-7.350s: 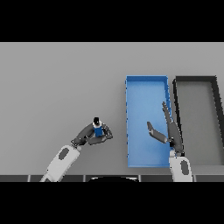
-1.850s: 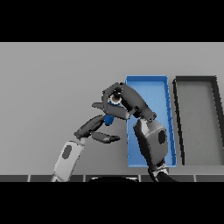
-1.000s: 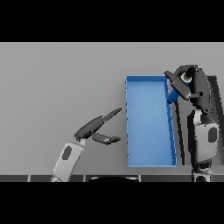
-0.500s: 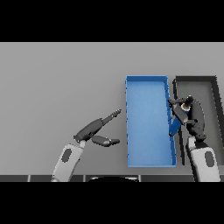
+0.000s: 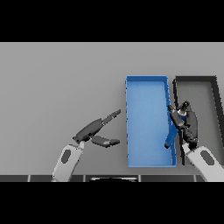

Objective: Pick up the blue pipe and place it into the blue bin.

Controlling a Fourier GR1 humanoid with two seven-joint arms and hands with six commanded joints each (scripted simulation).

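Right hand [image 5: 188, 124] — over blue bin [image 5: 146, 159] rim.

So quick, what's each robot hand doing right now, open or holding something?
Left robot hand: open, fingers straight, holding nothing.
Right robot hand: over the blue bin's right wall; grip cannot be told.

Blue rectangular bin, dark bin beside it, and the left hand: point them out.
Blue rectangular bin [image 5: 146, 118]: head view, bare floor.
Dark rectangular bin [image 5: 208, 105]: head view, floor.
Left hand [image 5: 94, 131]: head view, palm.
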